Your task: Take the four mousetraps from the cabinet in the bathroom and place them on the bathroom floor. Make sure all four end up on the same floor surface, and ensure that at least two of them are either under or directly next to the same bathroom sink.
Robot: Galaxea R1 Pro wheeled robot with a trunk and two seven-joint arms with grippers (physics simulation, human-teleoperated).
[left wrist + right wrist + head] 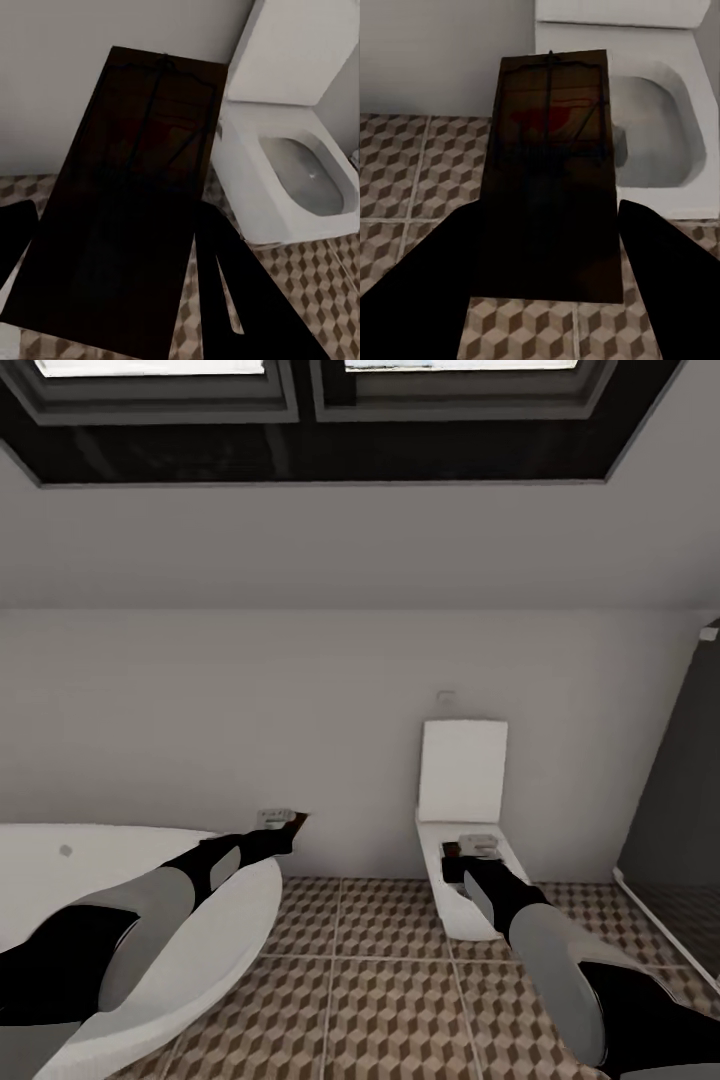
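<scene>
1. Held mousetraps: one brown mousetrap (127, 202) sits clamped in the left pincer (283, 822), another mousetrap (556, 165) in the right pincer (470, 850).
2. Both hang above the bathroom floor (380, 980).
3. Left, near: white bathtub (200, 940).
4. Right, far: open toilet (462, 810) against the wall.

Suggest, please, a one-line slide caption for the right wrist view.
Right claw holding a mousetrap above the cube-patterned floor, facing the open toilet.
</scene>
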